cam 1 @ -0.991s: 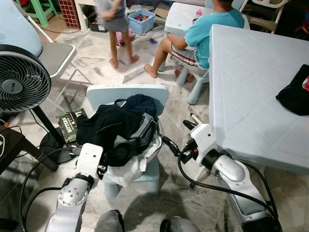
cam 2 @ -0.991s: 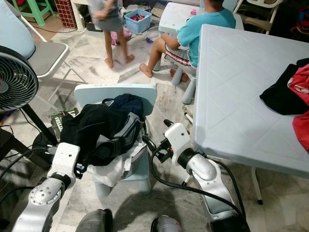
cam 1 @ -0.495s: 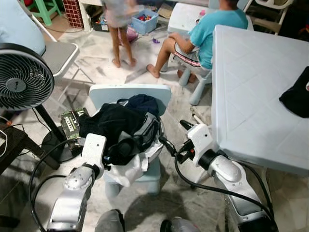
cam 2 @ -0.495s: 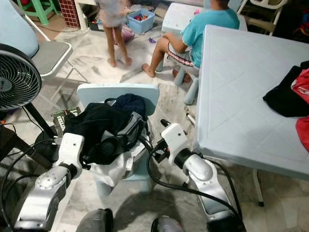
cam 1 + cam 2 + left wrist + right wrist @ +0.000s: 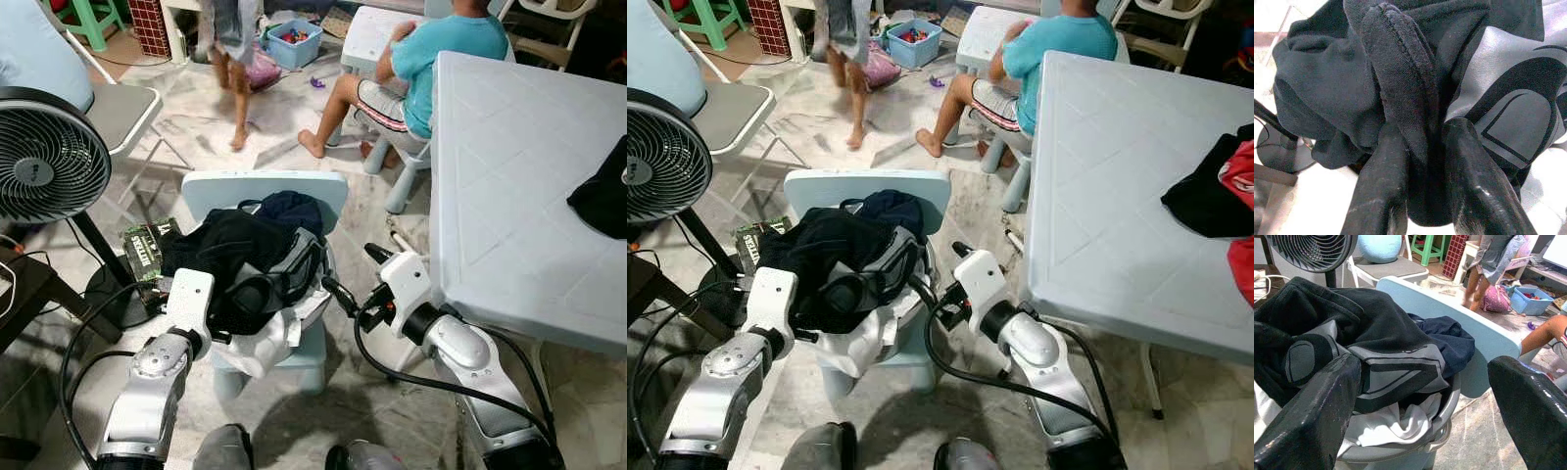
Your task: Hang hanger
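Note:
A heap of dark clothes (image 5: 245,259) lies in a grey basin (image 5: 1445,404) on a small pale blue chair (image 5: 260,186). A black garment with a grey print (image 5: 1400,88) lies on top, with white cloth under it. My left gripper (image 5: 1425,196) is at the heap's left side, shut on a fold of the black garment. Its white wrist (image 5: 189,299) is against the basin's edge. My right gripper (image 5: 355,274) is open, just right of the basin, fingers (image 5: 1308,406) spread wide toward the clothes and holding nothing. I can make out no hanger.
A pale table (image 5: 509,196) with a black cloth (image 5: 602,191) stands close on my right. On my left are a floor fan (image 5: 44,152), a folding chair (image 5: 118,108) and cables. A seated person (image 5: 431,59) and a walking person (image 5: 230,39) are beyond the chair.
My left arm has pushed in against the heap's left side. The right gripper has kept its place beside the basin. The standing person has stepped to the left.

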You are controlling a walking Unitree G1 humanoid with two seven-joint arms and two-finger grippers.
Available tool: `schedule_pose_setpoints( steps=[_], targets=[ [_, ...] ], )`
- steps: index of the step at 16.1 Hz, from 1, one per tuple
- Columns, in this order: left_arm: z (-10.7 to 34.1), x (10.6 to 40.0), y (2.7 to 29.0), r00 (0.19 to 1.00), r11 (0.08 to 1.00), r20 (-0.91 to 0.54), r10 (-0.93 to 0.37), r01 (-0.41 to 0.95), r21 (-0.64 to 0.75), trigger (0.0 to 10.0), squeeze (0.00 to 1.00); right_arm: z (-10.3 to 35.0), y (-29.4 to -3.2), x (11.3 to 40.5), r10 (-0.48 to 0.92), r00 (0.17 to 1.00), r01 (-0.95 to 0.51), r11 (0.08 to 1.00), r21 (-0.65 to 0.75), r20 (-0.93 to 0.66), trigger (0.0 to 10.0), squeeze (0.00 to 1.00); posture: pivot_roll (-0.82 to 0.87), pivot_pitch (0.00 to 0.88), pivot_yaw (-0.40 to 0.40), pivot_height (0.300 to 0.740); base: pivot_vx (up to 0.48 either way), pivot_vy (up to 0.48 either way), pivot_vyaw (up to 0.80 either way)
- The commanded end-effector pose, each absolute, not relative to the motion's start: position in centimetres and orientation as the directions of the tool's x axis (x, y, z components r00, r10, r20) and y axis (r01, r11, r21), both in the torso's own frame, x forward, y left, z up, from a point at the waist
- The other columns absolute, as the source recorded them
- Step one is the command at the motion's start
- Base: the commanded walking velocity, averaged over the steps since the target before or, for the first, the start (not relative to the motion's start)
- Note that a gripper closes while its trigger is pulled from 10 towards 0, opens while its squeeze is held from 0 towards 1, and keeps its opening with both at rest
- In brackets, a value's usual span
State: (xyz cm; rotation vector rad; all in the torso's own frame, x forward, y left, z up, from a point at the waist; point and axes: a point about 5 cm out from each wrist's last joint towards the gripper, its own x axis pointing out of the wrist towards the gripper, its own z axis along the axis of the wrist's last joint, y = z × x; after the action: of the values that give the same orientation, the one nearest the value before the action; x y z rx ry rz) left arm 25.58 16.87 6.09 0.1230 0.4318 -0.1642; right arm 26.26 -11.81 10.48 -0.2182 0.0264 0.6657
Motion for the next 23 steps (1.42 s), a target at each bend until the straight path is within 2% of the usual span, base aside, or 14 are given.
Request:
schedule_pose_setpoints(
  steps=[1,5,6,7,8,12,13,14,16,18,20,21,22,23],
  targets=[
    [6.0,25.6,16.9,0.896,0.975,-0.422,-0.137,0.196,0.1,0.0,0.0,10.3,-12.1,26.2,0.605,0.789,-0.612,0.765,-0.2,-0.103,10.0,0.0,0.06,0.09,-0.047,0.74,0.0,0.0,0.0],
    [7.4,26.3,17.6,0.946,0.935,-0.312,-0.087,0.186,0.302,0.0,0.0,10.3,-12.2,26.2,0.6,0.793,-0.608,0.768,-0.201,-0.104,10.0,0.0,0.05,0.086,-0.046,0.74,0.0,0.0,0.0],
    [9.3,26.9,17.4,0.975,0.833,-0.181,-0.128,0.204,0.514,0.0,0.0,10.3,-12.3,26.3,0.599,0.794,-0.607,0.769,-0.202,-0.103,10.0,0.0,0.05,0.085,-0.048,0.74,0.0,0.0,0.0],
    [10.8,27.1,16.4,0.969,0.741,-0.092,-0.23,0.235,0.629,0.0,0.0,10.4,-12.2,26.4,0.599,0.794,-0.606,0.769,-0.202,-0.101,10.0,0.0,0.05,0.085,-0.05,0.74,0.0,0.0,0.0],
    [11.8,27.1,15.4,0.95,0.689,-0.051,-0.307,0.26,0.676,0.0,0.0,10.4,-12.2,26.4,0.6,0.794,-0.606,0.769,-0.203,-0.1,10.0,0.0,0.05,0.085,-0.05,0.74,0.0,0.0,0.0],
    [13.1,25.9,13.3,0.871,0.57,-0.019,-0.491,0.337,0.749,0.0,0.0,10.4,-12.3,26.5,0.596,0.797,-0.602,0.771,-0.206,-0.099,10.0,0.0,0.05,0.079,-0.052,0.74,0.0,0.0,0.0],
    [13.5,26.5,14.0,0.885,0.598,-0.001,-0.465,0.315,0.737,0.0,0.0,10.3,-12.3,26.5,0.595,0.797,-0.602,0.772,-0.205,-0.1,10.0,0.0,0.05,0.078,-0.052,0.74,0.0,0.0,0.0],
    [14.4,27.1,14.6,0.879,0.549,0.031,-0.475,0.269,0.791,0.0,0.0,10.2,-12.2,26.6,0.596,0.797,-0.602,0.772,-0.204,-0.1,10.0,0.0,0.06,0.074,-0.054,0.74,0.0,0.0,0.0],
    [18.6,29.3,15.8,0.873,0.544,0.181,-0.453,0.11,0.832,0.0,0.0,10.3,-11.8,26.8,0.599,0.796,-0.604,0.771,-0.201,-0.092,10.0,0.0,0.06,0.069,-0.055,0.74,0.0,0.0,0.0],
    [20.4,28.5,13.5,0.774,0.532,0.258,-0.577,0.117,0.839,0.0,0.0,10.3,-11.7,26.9,0.589,0.804,-0.592,0.781,-0.201,-0.081,10.0,0.0,0.06,0.065,-0.044,0.74,0.0,0.0,0.0],
    [18.1,27.4,12.3,0.75,0.515,0.175,-0.638,0.246,0.821,0.0,0.0,10.1,-11.9,26.8,0.578,0.811,-0.583,0.788,-0.197,-0.085,10.0,0.0,0.06,0.067,-0.039,0.74,0.0,0.0,0.0],
    [15.3,26.7,12.1,0.766,0.522,0.055,-0.641,0.382,0.763,0.0,0.0,10.0,-11.9,26.6,0.579,0.811,-0.584,0.788,-0.195,-0.088,10.0,0.0,0.06,0.068,-0.038,0.74,0.0,0.0,0.0],
    [13.7,26.3,12.1,0.768,0.521,-0.018,-0.64,0.451,0.725,0.0,0.0,9.9,-11.9,26.5,0.579,0.81,-0.585,0.788,-0.194,-0.089,10.0,0.0,0.06,0.068,-0.038,0.74,0.0,0.0,0.0],
    [12.5,26.0,12.3,0.774,0.513,-0.079,-0.628,0.489,0.706,2.2,0.0,9.9,-11.8,26.4,0.581,0.809,-0.586,0.787,-0.193,-0.09,10.0,0.0,0.06,0.072,-0.037,0.74,0.0,0.0,0.0]
  ],
)
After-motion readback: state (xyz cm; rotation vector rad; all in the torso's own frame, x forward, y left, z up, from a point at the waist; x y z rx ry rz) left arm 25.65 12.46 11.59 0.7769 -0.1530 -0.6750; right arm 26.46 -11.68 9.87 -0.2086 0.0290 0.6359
